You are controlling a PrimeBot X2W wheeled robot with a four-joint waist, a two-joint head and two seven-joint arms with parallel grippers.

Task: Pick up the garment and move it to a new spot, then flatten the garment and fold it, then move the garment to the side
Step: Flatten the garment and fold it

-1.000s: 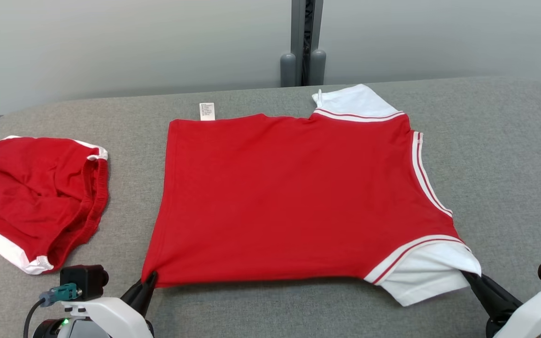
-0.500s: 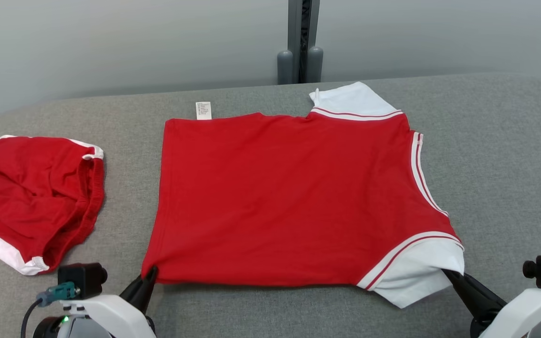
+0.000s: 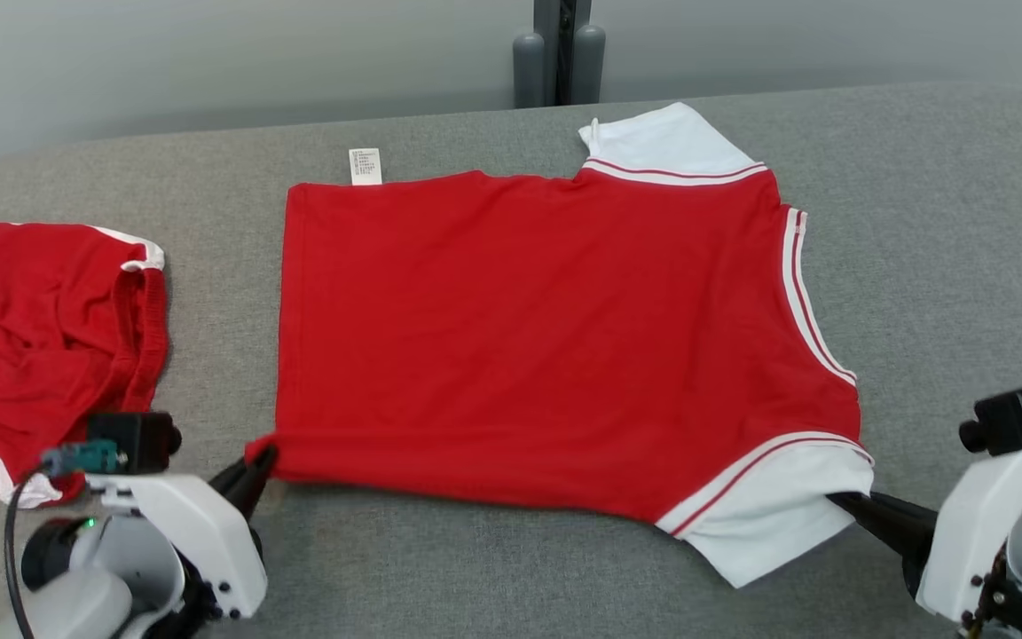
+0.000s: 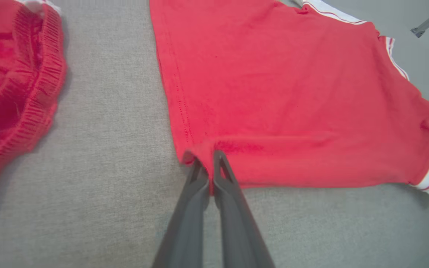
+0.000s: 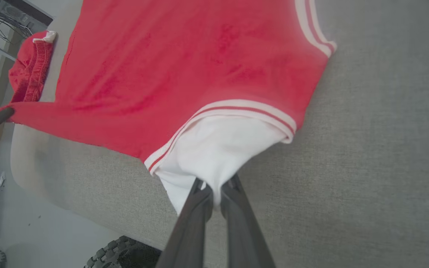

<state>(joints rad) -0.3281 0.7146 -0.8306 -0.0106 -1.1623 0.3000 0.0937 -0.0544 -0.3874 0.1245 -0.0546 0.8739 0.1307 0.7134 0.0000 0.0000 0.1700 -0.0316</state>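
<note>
Shirt (image 3: 546, 337), red with white sleeves, lies spread flat across the middle of the grey desk (image 3: 946, 222). Its hem is toward our left and its neck end toward our right. We see a small white label (image 3: 365, 166) sticking out from the far edge, close to the far left corner. The far sleeve (image 3: 662, 142) juts out past a striped red-and-white band, and the near sleeve (image 3: 768, 524) hangs out from a matching band at the near right corner.

Our left pincer (image 3: 261, 460) is clenched on the shirt's near left corner. In the left wrist view its 2 dark fingers (image 4: 196, 186) stand almost together, with a small bunch of red hem pinched between their tips. Our right pincer (image 3: 839, 499) is grasping the near sleeve. In the right wrist view white cloth is nipped between the 2 fingertips and gathers toward them in soft folds. The shirt's near edge runs in a stretched line from 1 pincer to the other, with a shadow on the desk beneath it.

Crumpled red shorts (image 3: 41, 328) with white trim and a ribbed waistband lie on the desk to our left, apart from the shirt, with a strip of bare desk between them. Behind the desk we see a pale wall (image 3: 209, 62) and a grey post (image 3: 555, 53).
</note>
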